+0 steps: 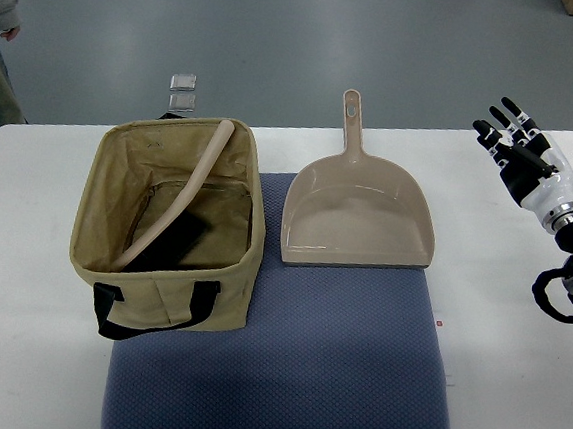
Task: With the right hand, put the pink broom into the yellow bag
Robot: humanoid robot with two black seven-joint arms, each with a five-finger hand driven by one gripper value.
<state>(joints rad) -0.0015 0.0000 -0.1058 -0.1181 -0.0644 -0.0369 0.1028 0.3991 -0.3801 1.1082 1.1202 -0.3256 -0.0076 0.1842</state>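
Inside the tan bag (164, 294) at nine o'clock leans the broom (181, 197) — pale pinkish-beige, long handle tilted — while the right hand (516, 144) at two o'clock hangs splayed, empty.

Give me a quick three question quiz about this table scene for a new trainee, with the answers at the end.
1. True or false: the pink broom already lies inside the yellow bag.
2. Which thing lies on the blue mat beside the bag? A) a brush B) a dustpan C) a bottle
3. Fill in: the right hand is at the table's ____ edge, fingers spread, holding nothing.

Key:
1. True; its handle leans against the bag's rim.
2. B, the dustpan, apart from the bag.
3. right
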